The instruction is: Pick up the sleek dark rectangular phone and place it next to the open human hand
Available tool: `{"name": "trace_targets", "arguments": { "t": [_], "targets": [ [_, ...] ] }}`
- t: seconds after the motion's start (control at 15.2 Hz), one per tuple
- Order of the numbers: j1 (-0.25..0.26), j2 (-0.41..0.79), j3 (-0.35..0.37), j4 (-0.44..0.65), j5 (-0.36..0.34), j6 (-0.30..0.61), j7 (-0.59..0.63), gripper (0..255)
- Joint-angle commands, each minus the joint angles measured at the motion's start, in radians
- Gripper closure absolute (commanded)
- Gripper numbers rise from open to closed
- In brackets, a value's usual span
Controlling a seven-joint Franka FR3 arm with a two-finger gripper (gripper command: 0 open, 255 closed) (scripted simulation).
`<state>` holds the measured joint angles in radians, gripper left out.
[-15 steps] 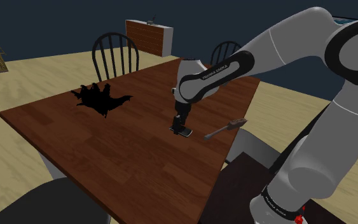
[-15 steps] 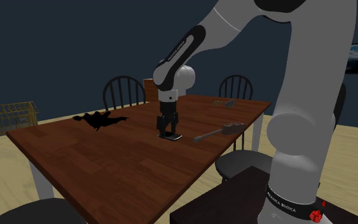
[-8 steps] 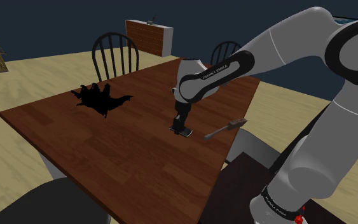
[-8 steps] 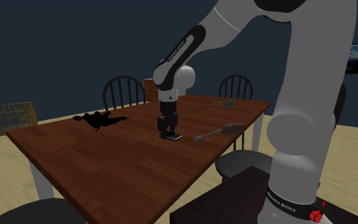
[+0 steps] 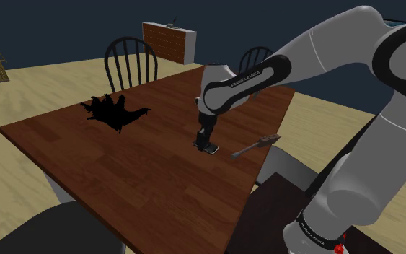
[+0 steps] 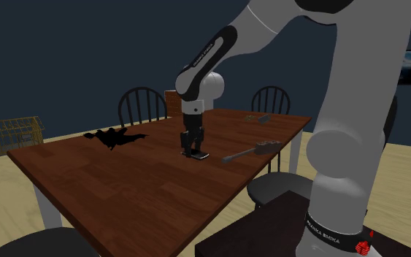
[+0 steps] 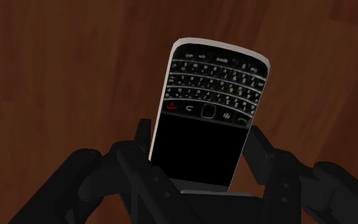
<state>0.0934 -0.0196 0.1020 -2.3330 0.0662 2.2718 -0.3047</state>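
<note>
The phone (image 7: 209,108) is pinched at its sides between the fingers (image 7: 139,143) of the gripper (image 7: 200,135), its screen end cut off by the gripper's body. It is held low over the middle of the table (image 5: 122,173), well apart from the hand (image 5: 113,112), a black shape whose outline is hard to read. Whether the phone touches the wood cannot be told.

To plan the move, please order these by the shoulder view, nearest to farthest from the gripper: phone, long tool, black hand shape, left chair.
1. Phone, clasped by the gripper.
2. Long tool, close on the view's right.
3. Black hand shape, far left.
4. Left chair, behind that shape.
</note>
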Motion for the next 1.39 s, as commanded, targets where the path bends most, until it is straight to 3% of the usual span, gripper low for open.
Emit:
{"name": "trace_targets", "arguments": {
  "t": [0.0, 1.32],
  "targets": [
    [-0.001, -0.016, -0.001, 0.011, 0.001, -0.028, -0.001, 255],
    [-0.003, -0.136, -0.006, 0.164, 0.002, -0.300, 0.005, 255]
  ]
}}
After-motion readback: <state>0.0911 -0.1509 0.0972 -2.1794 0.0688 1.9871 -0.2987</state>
